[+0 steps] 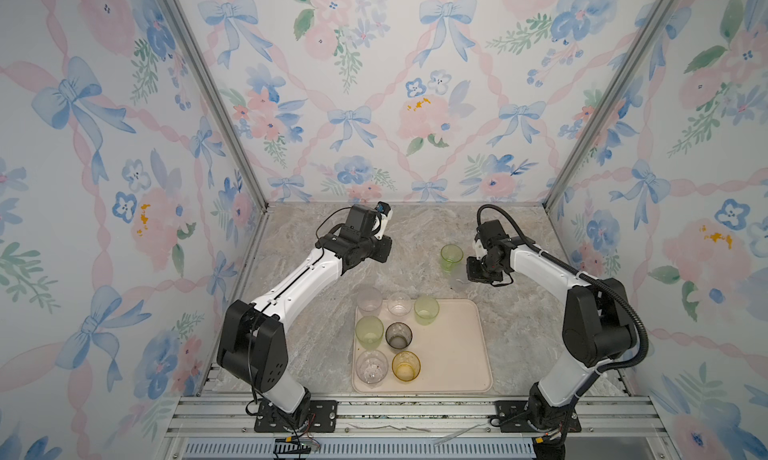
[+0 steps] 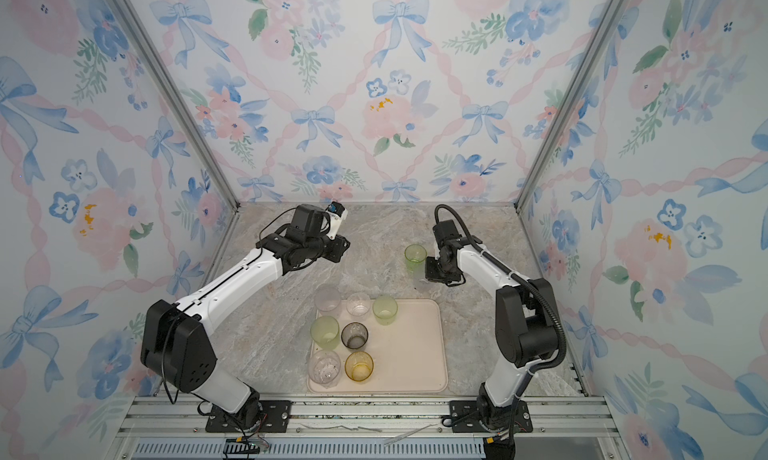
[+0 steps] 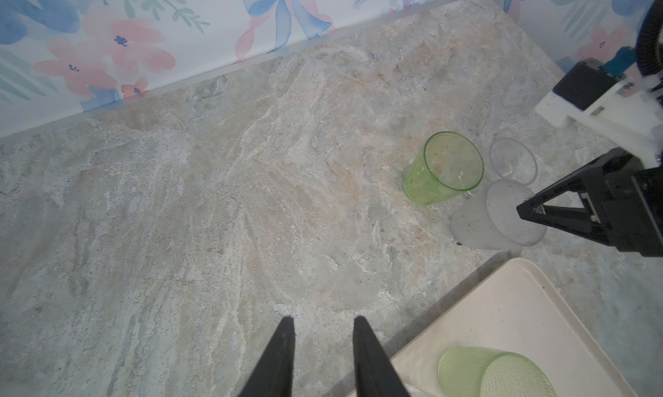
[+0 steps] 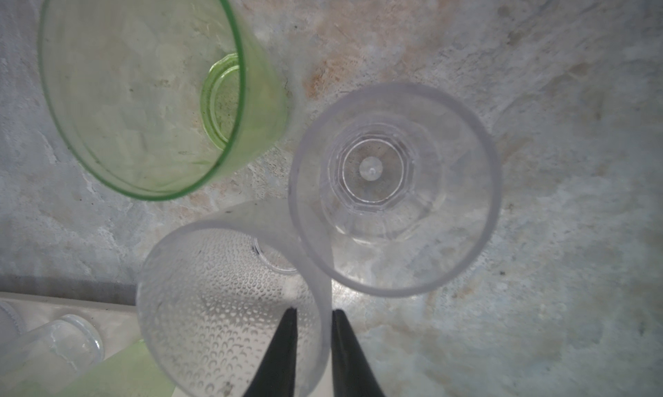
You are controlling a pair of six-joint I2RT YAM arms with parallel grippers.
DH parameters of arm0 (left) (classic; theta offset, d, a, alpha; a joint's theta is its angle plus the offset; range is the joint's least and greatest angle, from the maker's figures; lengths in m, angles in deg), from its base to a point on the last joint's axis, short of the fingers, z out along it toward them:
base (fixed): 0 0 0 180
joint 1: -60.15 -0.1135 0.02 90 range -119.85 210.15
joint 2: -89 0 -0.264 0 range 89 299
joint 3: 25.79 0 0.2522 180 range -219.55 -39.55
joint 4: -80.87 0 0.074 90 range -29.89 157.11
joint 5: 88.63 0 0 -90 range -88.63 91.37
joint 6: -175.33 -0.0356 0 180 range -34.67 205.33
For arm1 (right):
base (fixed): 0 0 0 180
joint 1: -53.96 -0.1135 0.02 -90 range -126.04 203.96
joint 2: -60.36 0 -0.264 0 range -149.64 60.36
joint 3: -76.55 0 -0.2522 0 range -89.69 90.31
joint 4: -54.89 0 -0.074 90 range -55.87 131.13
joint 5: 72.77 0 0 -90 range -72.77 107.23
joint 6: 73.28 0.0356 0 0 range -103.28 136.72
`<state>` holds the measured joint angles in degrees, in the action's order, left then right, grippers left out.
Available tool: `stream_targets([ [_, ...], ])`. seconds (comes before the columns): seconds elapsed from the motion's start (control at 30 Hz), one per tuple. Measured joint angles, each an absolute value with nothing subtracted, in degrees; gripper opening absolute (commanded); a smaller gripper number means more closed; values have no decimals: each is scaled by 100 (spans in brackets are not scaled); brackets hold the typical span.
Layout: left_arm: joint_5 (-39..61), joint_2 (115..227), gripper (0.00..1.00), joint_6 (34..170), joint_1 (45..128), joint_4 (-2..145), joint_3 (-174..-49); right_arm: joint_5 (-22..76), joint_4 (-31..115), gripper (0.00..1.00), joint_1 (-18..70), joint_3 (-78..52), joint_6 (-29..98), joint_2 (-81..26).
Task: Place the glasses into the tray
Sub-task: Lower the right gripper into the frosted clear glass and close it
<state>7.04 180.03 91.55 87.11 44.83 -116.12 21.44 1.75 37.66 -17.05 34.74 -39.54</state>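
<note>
Two right gripper (image 4: 314,311) jaws stood astride the dimpled glass (image 4: 215,305) wall, clamping uncertain; left gripper (image 3: 323,319) jaws were apart, empty; that glass, a green glass (image 4: 143,90) and a clear glass (image 4: 394,190) remained on the bench (image 1: 415,237); seven other glasses (image 1: 399,335) occupied the tray (image 1: 453,354).
</note>
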Motion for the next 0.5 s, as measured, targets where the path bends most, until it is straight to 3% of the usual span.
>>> stream_targets([
  [0.3, 730, 18003, 31, 9137, 8671, 4498, -11590, 2129, 164, 2, 3762, -1694, 3470, -3954],
  [0.5, 724, 18003, 31, 9139, 8656, 4522, -11521, 2078, 66, 0, 3663, -1694, 3448, -3869],
])
